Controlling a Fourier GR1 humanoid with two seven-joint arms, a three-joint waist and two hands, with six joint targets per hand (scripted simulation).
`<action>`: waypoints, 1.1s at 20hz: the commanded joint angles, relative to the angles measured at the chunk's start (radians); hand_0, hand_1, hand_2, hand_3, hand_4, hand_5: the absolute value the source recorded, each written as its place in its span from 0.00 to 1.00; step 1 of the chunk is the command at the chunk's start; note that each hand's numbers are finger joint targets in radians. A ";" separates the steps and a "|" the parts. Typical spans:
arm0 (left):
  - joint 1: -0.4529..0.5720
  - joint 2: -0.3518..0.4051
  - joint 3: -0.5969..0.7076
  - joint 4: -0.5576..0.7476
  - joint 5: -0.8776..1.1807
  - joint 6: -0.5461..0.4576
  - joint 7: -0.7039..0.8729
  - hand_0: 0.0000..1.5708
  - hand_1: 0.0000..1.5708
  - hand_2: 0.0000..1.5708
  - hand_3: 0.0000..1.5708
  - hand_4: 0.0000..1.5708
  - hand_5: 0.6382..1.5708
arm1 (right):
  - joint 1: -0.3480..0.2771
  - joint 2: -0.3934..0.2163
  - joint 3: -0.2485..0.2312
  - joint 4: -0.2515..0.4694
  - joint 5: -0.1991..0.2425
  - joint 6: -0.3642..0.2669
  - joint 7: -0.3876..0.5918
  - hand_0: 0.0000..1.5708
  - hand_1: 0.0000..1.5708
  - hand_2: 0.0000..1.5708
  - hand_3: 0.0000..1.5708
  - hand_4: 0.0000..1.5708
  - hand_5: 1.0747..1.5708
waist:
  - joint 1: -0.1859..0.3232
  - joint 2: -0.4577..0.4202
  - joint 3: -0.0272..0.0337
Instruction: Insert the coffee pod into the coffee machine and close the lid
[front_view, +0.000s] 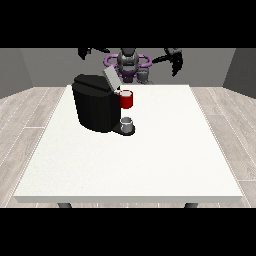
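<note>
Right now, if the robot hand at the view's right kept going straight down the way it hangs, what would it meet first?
The robot hand at the view's right hangs raised beyond the large white table's far edge. Going straight down, it seems to meet nothing before that far corner, or it may pass behind it; depth is unclear. The black coffee machine stands well aside.

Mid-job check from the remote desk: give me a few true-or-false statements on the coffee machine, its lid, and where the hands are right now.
1. The coffee machine stands on the white table. True.
2. The machine's lid is closed flat. False: it is tilted up, open.
3. A red thing at the machine shows on the side facing the view's right. True.
4. The hand at the view's right rests on the lid. False: it is raised near the robot, apart from the machine.
5. The hand at the view's left holds the machine. False: it is up above the table's far edge, touching nothing.
6. A grey thing sits at the machine's base. True.
</note>
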 joint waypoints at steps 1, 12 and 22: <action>0.078 -0.018 -0.052 -0.084 0.049 -0.027 0.001 0.00 0.00 0.00 0.00 0.26 1.00 | -0.030 -0.034 -0.031 0.032 0.007 0.002 -0.036 0.00 0.00 0.00 0.00 0.00 1.00 | 0.061 0.017 0.0006; 0.118 -0.019 -0.176 -0.285 0.192 -0.016 0.116 0.00 0.00 0.00 0.00 0.25 1.00 | -0.226 -0.018 -0.135 0.178 -0.110 -0.015 0.096 0.00 0.00 0.00 0.00 0.06 1.00 | 0.127 0.118 0.0005; 0.263 -0.009 -0.210 -0.554 0.251 0.013 0.208 0.00 0.00 0.00 0.00 0.18 1.00 | -0.296 -0.024 -0.098 0.237 -0.115 0.012 0.112 0.00 0.00 0.00 0.00 0.00 1.00 | 0.074 0.184 0.0003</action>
